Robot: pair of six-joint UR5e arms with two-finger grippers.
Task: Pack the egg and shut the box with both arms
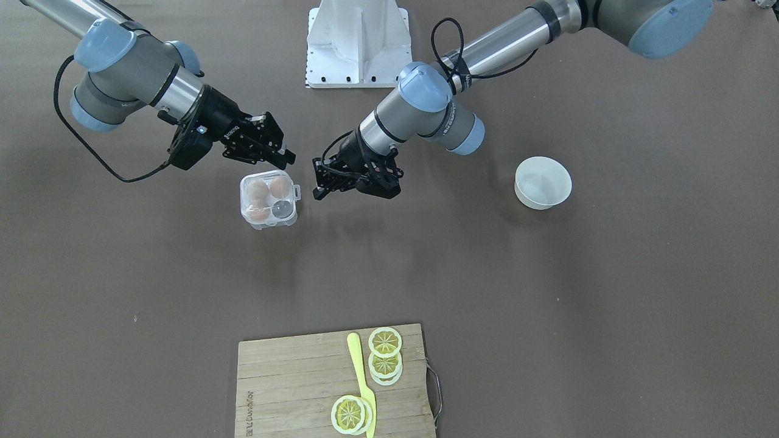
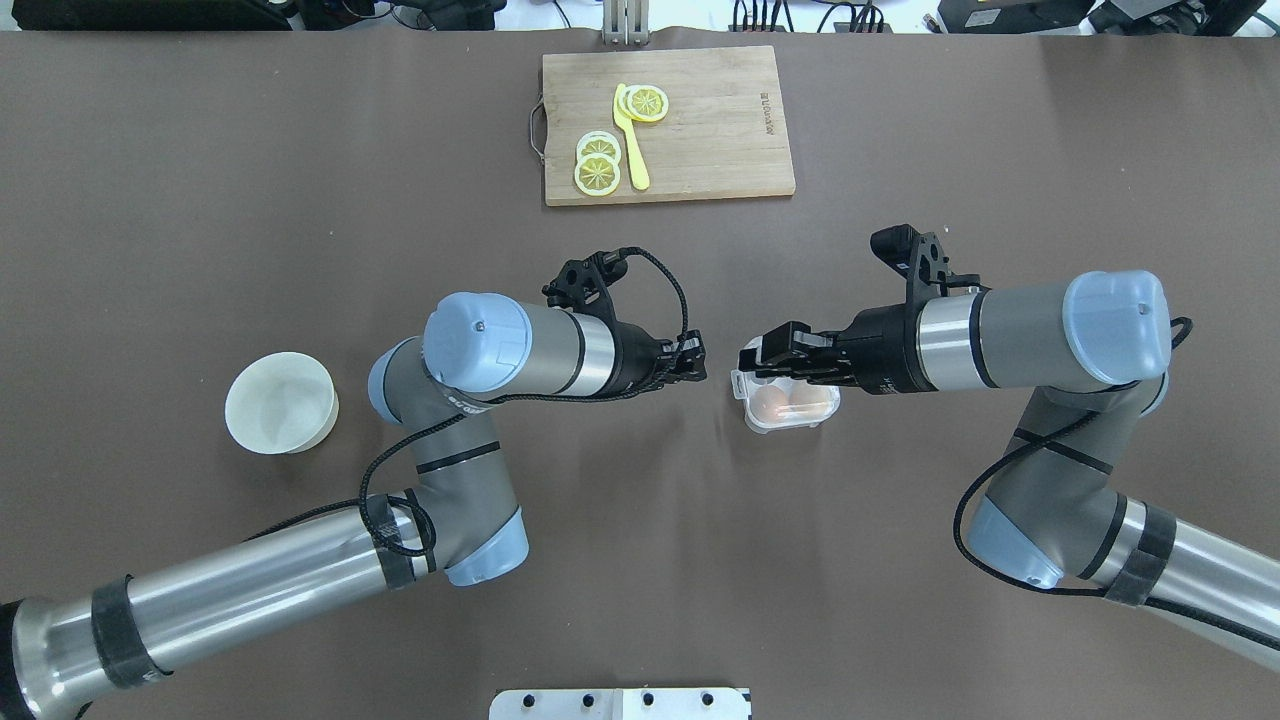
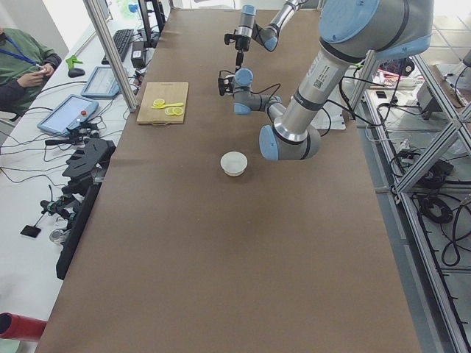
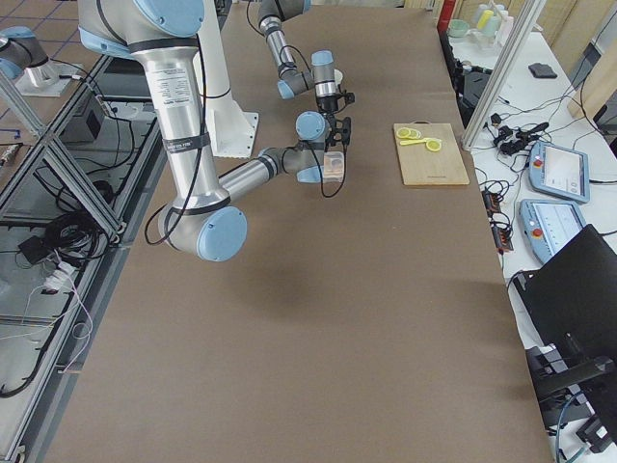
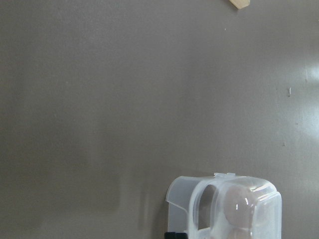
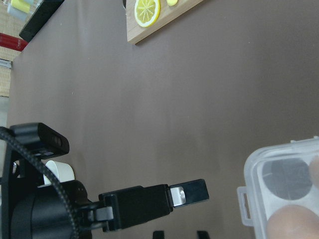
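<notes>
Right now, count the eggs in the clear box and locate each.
3. In the box, one egg and a second egg fill the robot-side row; the third egg sits in the far row, robot's right. Fourth cell empty.

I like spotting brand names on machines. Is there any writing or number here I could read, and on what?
Nothing reads clearly.
Cutting board: a burnt-in mark near one edge, too small to read.
Left arm: dark lettering on its wrist section, blurred.
Right gripper: white lettering on its body, blurred.
</notes>
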